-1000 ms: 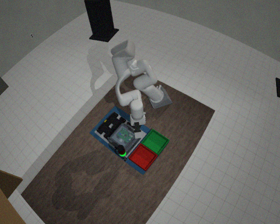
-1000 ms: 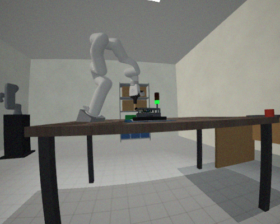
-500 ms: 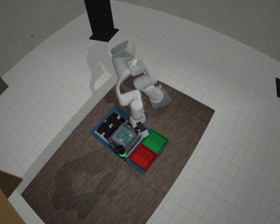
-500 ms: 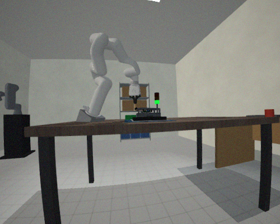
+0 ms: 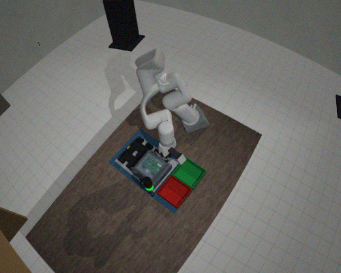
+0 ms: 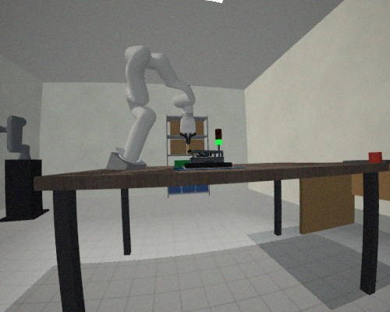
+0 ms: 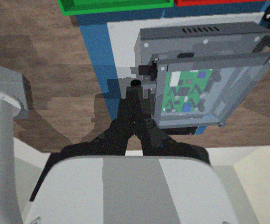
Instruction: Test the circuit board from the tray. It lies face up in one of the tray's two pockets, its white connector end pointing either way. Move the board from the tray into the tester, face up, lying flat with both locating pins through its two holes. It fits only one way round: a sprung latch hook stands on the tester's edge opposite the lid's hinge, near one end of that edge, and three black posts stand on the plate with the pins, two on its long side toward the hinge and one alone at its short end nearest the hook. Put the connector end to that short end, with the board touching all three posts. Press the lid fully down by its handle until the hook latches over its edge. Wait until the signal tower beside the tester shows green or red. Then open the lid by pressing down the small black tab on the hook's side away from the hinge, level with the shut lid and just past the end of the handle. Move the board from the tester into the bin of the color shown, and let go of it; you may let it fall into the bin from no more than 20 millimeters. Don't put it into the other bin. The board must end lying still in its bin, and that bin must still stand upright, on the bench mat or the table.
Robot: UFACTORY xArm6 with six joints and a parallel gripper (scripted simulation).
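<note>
Table first: I have the brown wooden top under the arm, with the blue bench mat carrying everything I care about. On the mat the black tray sits at one end, the tester in the middle, and the green bin and red bin side by side at the other end. The signal tower beside the tester shows green.

Through the clear lid I see the circuit board lying in the tester, so as I read it the test is over and the step in hand is unlatching. The lid looks down or nearly so; I cannot tell from these views whether the hook is over its edge.

My gripper has its fingers pinched fully together with nothing between them, tips pointing at the small black tab on the tester's edge, right over it or touching; I cannot tell which.

Next I judge a straight downward push on that tab with the closed tips, kept off the handle, until the lid frees. After that the board goes to the green bin.
</note>
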